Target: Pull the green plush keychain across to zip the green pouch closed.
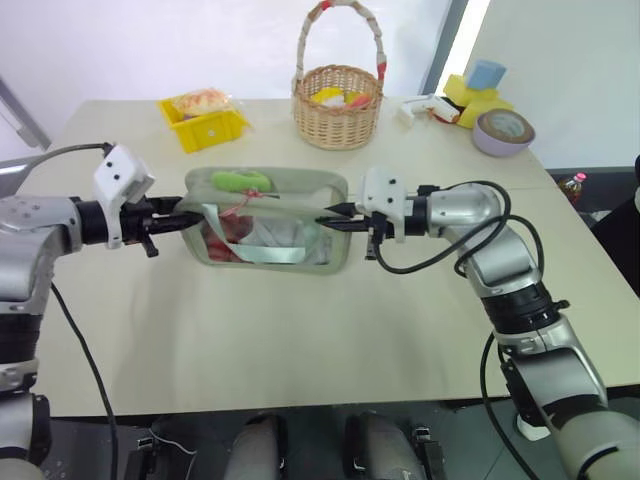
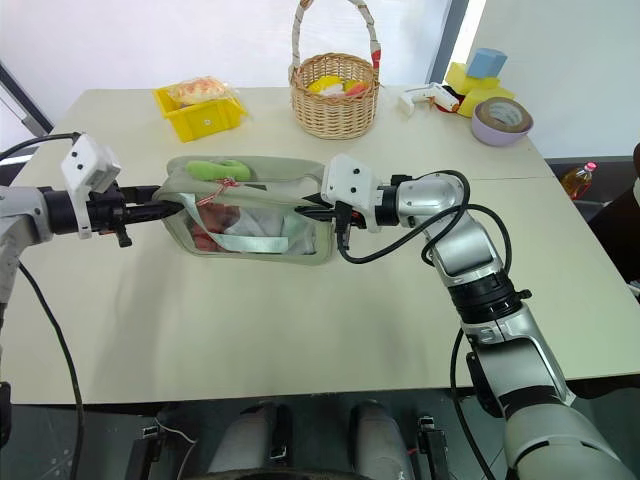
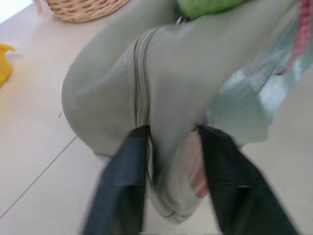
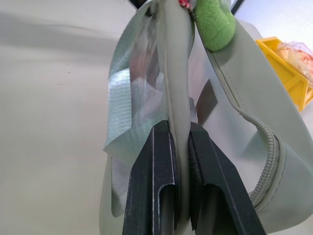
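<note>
Soft sage fabric: the green pouch [image 1: 268, 220] hangs between the two arms above the beige table [image 1: 300, 340], at table centre; it is held taut, so it keeps a boxy shape and doesn't sag.
Front window: clear film, probably slick; red and white contents show through, with a mint strap [image 1: 262, 250] slung across.
Lime plush: the green plush keychain [image 1: 241, 181] lies on the pouch's top edge toward its 10 o'clock corner, tied by red cord [image 1: 236, 207] to the zipper.
Keychain handling: squashy and small, should compress under the pads; judged easy to pinch but liable to slip out if only the fluff is caught.
Right gripper [image 4: 180, 147]: clenched on the pouch's 3 o'clock end, a fold of fabric pressed flat between the black fingers [image 4: 151, 186].
Left gripper [image 3: 171, 161]: fingers [image 3: 122, 186] astride the 9 o'clock end, fabric bulging between them; grasping the pouch there.
Zipper track [image 3: 140, 78]: runs over the rounded end in the left wrist view; teeth look fine, likely to snag if the fabric is slack.
Where to take hold: the plush body near the cord, so the pull goes straight into the slider.
Bracing: the left-hand hold should stay taut against the pull.
Background: wicker basket [image 1: 338, 100] at 12 o'clock, yellow bin [image 1: 205, 120] at 11.
</note>
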